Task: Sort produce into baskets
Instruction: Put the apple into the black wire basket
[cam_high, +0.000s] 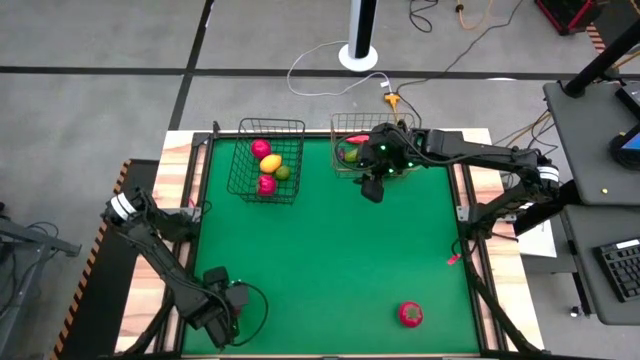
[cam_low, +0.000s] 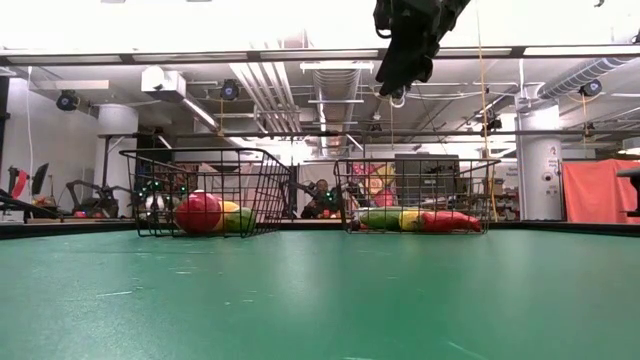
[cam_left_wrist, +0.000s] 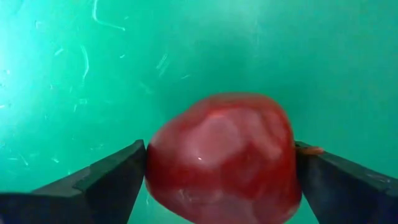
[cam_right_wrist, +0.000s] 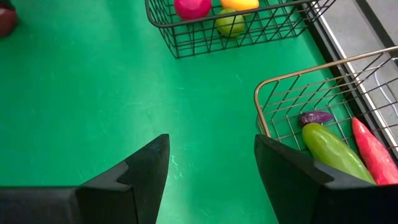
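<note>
**Step in hand: pick-up of a red fruit.** My left claw (cam_high: 225, 305) is at the near left corner of the surface (cam_high: 330, 250). It stands wide open with one finger at each flank of a rounded red fruit (cam_left_wrist: 221, 158). The fingers appear to touch it, but I cannot tell whether any squeeze is applied or whether the fruit is clear of the surface. The high view hides this fruit beneath the claw.

My right claw (cam_right_wrist: 211, 149) hangs about half open and empty, high above the near edge of the lighter basket (cam_right_wrist: 267, 106), which holds long green and red pieces. The black basket (cam_high: 240, 185) holds round pieces.

**Next move, as I judge it:**
1. Close the left claw until the grip is firm.
2. Lift straight up.
3. Carry to the black basket.

A second red fruit (cam_high: 410, 314) lies unsorted at the near right.
</note>
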